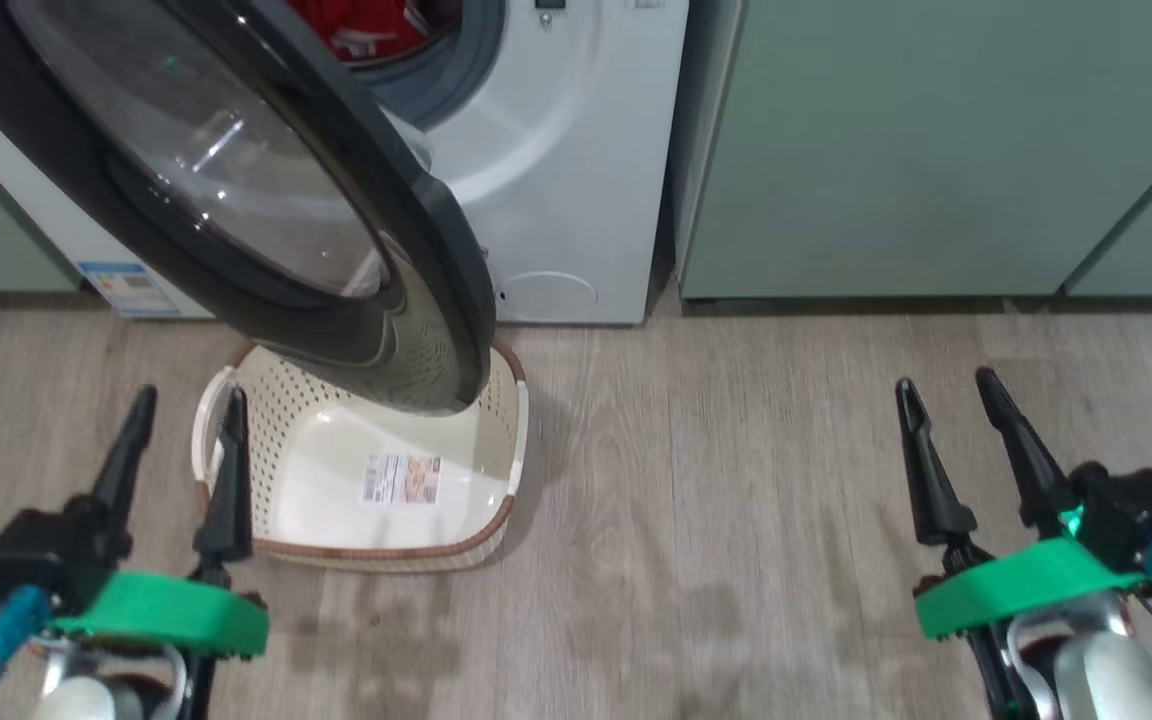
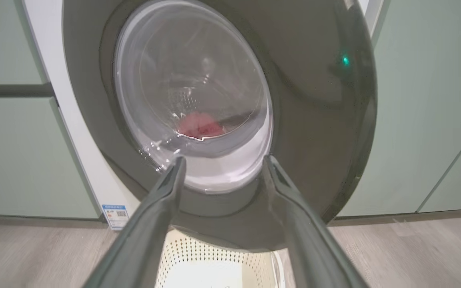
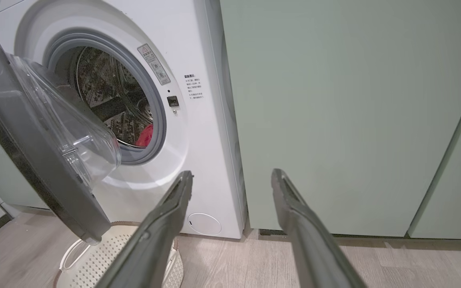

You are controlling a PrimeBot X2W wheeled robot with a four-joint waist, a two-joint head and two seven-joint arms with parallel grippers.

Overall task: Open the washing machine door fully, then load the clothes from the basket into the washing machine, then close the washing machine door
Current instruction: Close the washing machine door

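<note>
L fingers (image 1: 126,452), R fingers (image 1: 928,470) spread — door (image 1: 236,190) half-open over basket (image 1: 366,552)

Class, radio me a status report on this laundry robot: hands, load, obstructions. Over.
Both open, empty: left hand, right hand. In the washing machine: clothes; basket bare. Half open above basket: washing machine door, not yet closed.

We are seeing the washing machine door (image 1: 236,180) covering the far end of the basket (image 1: 376,553), with the door's own top and left side running off the head view. We are catching the clothes (image 1: 356,25) as a red patch cut off at the top edge. The label (image 1: 402,478) on the basket's floor is showing print too small for us to read.
</note>
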